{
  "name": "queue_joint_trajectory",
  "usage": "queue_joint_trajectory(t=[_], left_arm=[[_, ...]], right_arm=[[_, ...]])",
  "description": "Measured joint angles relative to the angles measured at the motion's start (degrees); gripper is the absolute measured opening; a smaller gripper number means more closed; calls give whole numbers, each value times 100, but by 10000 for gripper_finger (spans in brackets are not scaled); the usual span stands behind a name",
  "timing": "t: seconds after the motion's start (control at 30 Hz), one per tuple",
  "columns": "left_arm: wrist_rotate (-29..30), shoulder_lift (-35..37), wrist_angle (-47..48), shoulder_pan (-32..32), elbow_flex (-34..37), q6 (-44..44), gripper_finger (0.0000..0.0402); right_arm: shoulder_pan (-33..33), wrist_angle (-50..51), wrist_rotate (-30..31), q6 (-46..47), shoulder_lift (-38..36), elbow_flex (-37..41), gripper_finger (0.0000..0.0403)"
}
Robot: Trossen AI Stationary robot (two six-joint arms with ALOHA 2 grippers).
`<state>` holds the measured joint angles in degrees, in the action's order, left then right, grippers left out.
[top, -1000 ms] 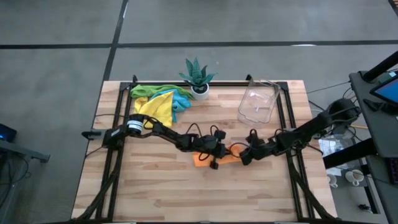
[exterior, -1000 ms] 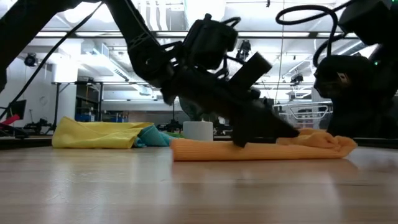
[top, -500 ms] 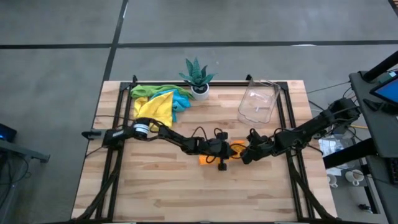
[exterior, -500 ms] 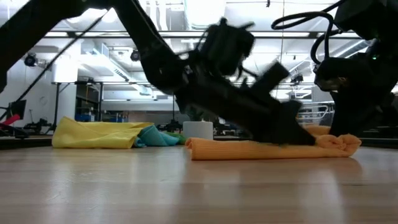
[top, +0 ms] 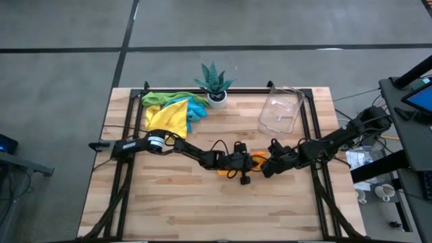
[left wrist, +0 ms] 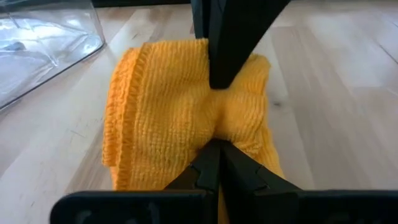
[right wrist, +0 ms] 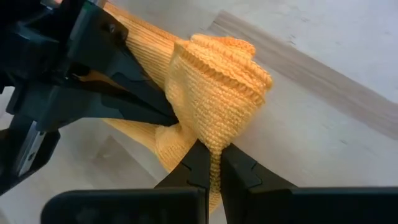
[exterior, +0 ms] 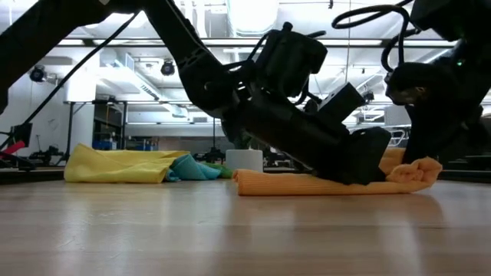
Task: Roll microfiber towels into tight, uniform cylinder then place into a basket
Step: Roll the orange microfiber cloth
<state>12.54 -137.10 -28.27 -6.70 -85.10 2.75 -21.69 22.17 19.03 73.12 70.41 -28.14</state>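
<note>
You have both arms down at the middle of the table (top: 169, 202), meeting over the orange towel (top: 259, 161). The left gripper (top: 251, 164) reaches in from the left side, its fingers closed tight and pressed low into the cloth; in the left wrist view the closed tips (left wrist: 214, 155) dig into the orange weave, which bunches around them. The right gripper (top: 264, 169) comes in from the right side, also closed, and it has pinched an edge of the same towel: in the right wrist view the fingers (right wrist: 211, 165) meet on a fold of orange cloth that rises in a peaked lump just beyond them.

From table height you can see the orange towel (exterior: 307, 184) lying as a long flat strip on the wood, with its right end lifted into a crumpled hump (exterior: 414, 172) where the right gripper holds it. It is partly folded over, not a tight cylinder.

The basket (top: 281, 111) sits at the far right part of the table, well apart from the grippers, with nothing in it. The other towels (top: 172, 111), yellow, green and light blue, lie in a loose heap at the far left, just beside the potted plant (top: 215, 84) at the far edge.
</note>
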Motion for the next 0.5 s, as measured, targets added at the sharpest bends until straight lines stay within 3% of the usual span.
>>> queue_joint_trajectory(t=[0.5], left_arm=[[95, -24, 14, 20, 6, 153, 0]], right_arm=[[-2, 294, -10, -186, 270, -621, 12]])
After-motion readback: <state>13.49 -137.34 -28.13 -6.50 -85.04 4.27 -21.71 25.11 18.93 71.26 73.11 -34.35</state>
